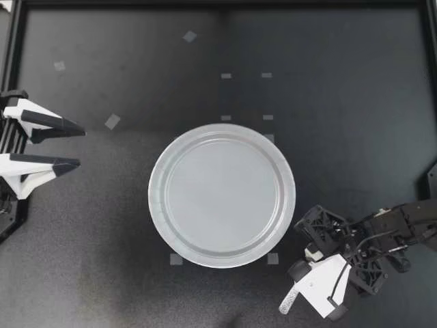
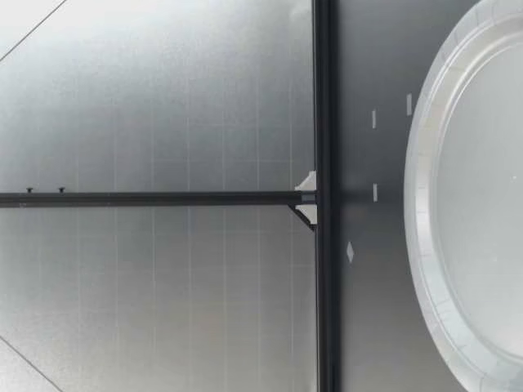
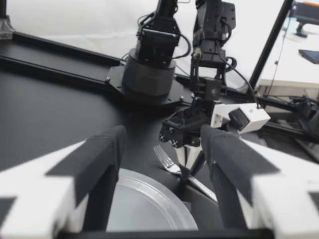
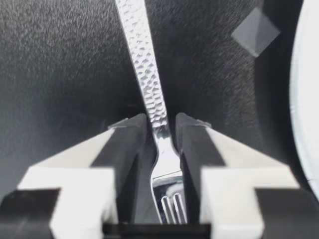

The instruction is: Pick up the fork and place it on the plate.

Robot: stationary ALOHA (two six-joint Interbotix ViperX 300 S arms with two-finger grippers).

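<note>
1. Top view placed your right gripper (image 1: 308, 275) just beside the plate (image 1: 158, 171), on its right side.
2. Right wrist view showed its fingers (image 4: 127, 144) drawn narrow and closing on the neck of the fork (image 4: 149, 94) from both sides.
3. The fork's long axis ran straight through the jaws. The tines sat back under the wrist, and the handle (image 1: 290, 298) projected away from the plate.
4. The fork was not yet clear of the table (image 1: 341, 102).
5. Your left gripper (image 1: 68, 145) stood wide open and empty, well apart from the fork.
6. The carry called for travel to your left, over the plate's rim.
</note>
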